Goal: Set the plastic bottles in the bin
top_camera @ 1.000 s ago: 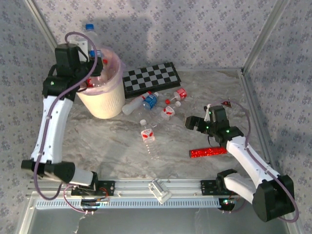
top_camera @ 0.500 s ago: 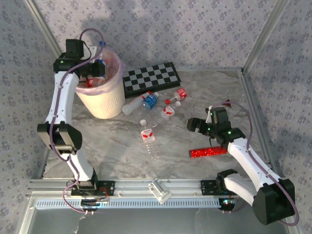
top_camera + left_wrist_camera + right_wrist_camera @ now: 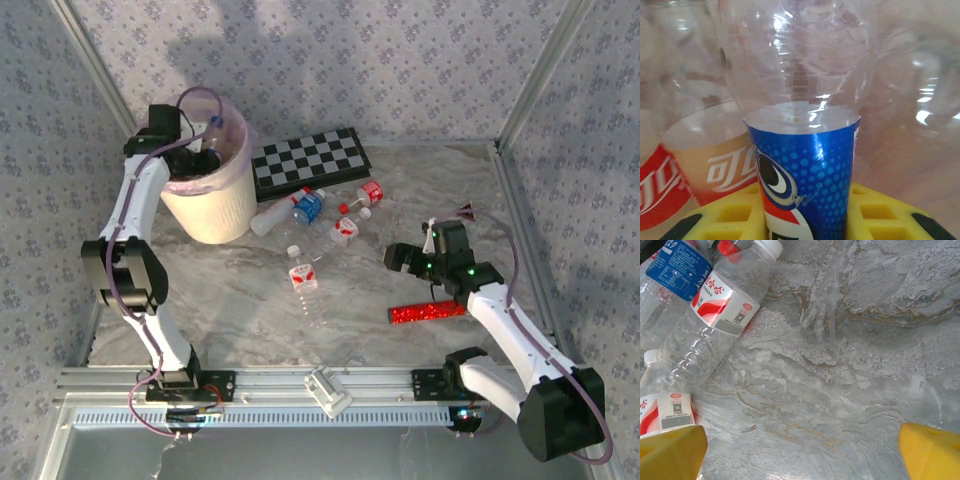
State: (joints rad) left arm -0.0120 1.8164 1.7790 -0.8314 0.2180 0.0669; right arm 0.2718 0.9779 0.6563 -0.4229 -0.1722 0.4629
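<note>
The bin (image 3: 212, 205) stands at the back left, cream-white with a pink liner. My left gripper (image 3: 197, 150) hangs over its mouth, shut on a clear blue-labelled plastic bottle (image 3: 805, 170) with a blue cap (image 3: 213, 122). The yellow fingers (image 3: 880, 215) press both sides of the label. Red-labelled bottles (image 3: 715, 172) lie in the bin behind it. Several bottles lie on the table: a blue-labelled one (image 3: 300, 208), red-labelled ones (image 3: 366, 194) (image 3: 343, 232) (image 3: 306, 282). My right gripper (image 3: 404, 257) hovers open just right of them, over bare marble (image 3: 800, 455), with a white-capped bottle (image 3: 710, 315) ahead on its left.
A black-and-white checkerboard (image 3: 310, 162) lies behind the loose bottles. A red glittery tube (image 3: 427, 312) lies on the table near my right forearm. Patterned walls and metal frame posts close in the table at the back and sides.
My left arm has moved down, and the held bottle has come down from above the bin's far rim into its mouth. The right arm has barely moved.
</note>
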